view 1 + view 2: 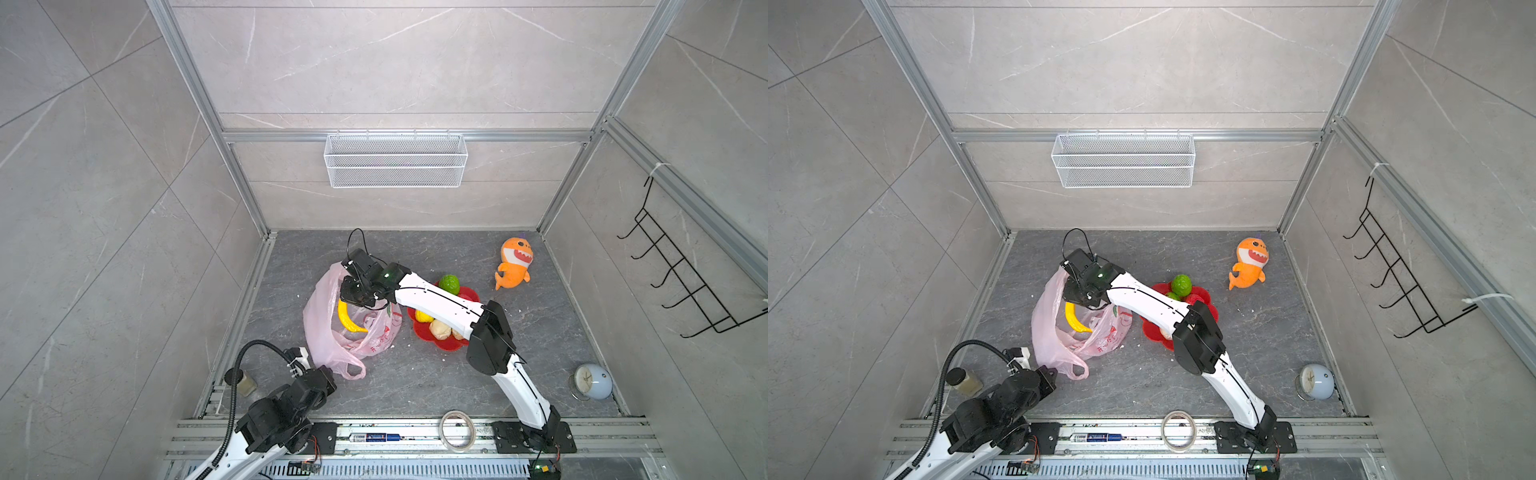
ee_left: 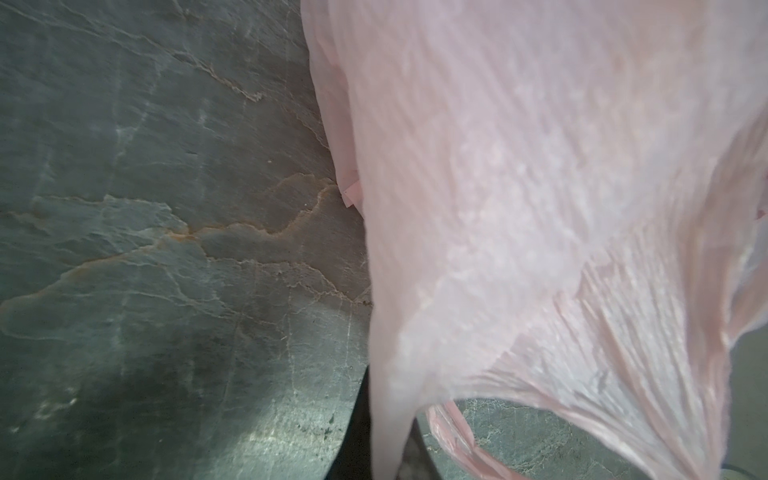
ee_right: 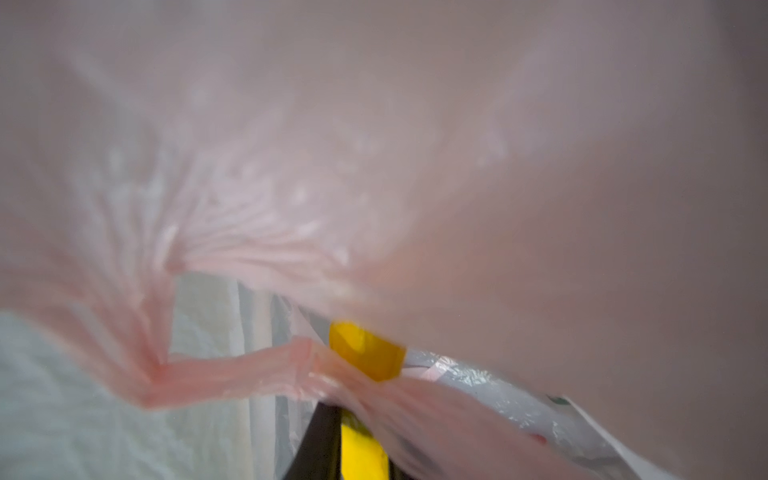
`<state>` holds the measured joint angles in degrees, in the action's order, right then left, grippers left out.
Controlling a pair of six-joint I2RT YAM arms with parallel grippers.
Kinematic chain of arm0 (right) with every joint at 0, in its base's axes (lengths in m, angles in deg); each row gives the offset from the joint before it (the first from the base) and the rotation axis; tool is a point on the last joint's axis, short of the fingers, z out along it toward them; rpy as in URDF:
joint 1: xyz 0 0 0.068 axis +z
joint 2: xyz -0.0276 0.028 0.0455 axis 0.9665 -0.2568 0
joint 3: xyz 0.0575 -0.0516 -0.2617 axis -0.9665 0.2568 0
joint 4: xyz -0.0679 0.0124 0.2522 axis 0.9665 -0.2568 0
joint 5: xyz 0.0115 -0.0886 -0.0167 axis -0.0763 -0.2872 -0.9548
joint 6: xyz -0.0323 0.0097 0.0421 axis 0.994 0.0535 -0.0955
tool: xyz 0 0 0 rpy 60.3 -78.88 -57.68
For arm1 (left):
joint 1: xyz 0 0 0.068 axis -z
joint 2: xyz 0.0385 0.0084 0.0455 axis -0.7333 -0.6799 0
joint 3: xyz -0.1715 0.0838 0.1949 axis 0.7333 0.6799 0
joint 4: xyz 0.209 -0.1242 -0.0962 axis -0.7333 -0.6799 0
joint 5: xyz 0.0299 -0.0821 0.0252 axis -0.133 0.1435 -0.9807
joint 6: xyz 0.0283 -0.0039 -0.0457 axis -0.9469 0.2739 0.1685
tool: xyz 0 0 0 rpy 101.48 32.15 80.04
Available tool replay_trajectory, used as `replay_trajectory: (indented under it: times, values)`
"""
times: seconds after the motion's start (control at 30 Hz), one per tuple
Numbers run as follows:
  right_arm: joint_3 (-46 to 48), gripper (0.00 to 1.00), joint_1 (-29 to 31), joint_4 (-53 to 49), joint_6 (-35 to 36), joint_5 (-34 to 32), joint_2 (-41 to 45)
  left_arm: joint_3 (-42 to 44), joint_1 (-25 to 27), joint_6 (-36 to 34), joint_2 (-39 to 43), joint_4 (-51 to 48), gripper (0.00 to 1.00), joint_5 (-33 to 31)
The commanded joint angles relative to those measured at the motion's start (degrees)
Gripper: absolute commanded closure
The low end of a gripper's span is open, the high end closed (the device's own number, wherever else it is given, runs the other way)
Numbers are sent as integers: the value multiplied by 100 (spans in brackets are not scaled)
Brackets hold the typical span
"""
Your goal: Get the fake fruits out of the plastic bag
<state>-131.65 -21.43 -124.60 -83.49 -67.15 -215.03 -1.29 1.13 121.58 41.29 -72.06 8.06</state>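
The pink plastic bag (image 1: 320,332) (image 1: 1046,332) lies open on the dark floor at centre left. My right gripper (image 1: 353,305) (image 1: 1077,301) reaches into its mouth and is shut on the yellow banana (image 1: 345,322) (image 1: 1073,320). The right wrist view shows the banana (image 3: 365,349) between the dark fingers, with bag film (image 3: 374,166) draped over it. My left gripper (image 1: 326,372) (image 1: 1050,376) is shut on the bag's near edge (image 2: 540,208). Other fake fruits sit in the red dish (image 1: 469,296): a green bumpy one (image 1: 450,284), a lemon (image 1: 422,316) and a cream-peach one (image 1: 440,329).
An orange plush shark (image 1: 513,264) lies at the back right. A pale blue alarm clock (image 1: 592,381) sits near the right wall, a tape roll (image 1: 457,430) on the front rail, a small jar (image 1: 245,382) front left. A white wire basket (image 1: 395,160) hangs on the back wall.
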Motion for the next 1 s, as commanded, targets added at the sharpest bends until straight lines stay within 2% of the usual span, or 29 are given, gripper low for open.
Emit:
replay_trajectory:
  times: [0.0,0.17,0.37,0.6,0.97]
  values:
    - [115,92,-53,242,-62,127,282,-209,20,-69,33,-334,100,-212]
    - [228,92,-53,312,-68,588,222,-454,14,-156,-73,-257,100,-572]
    - [342,92,-36,341,-275,913,228,-627,14,-446,-663,525,100,-1007]
    - [358,92,-53,263,-136,1123,369,-680,16,-717,-1291,1188,100,-1108]
    - [348,92,-85,107,78,1250,550,-788,18,-824,-722,675,100,-1765]
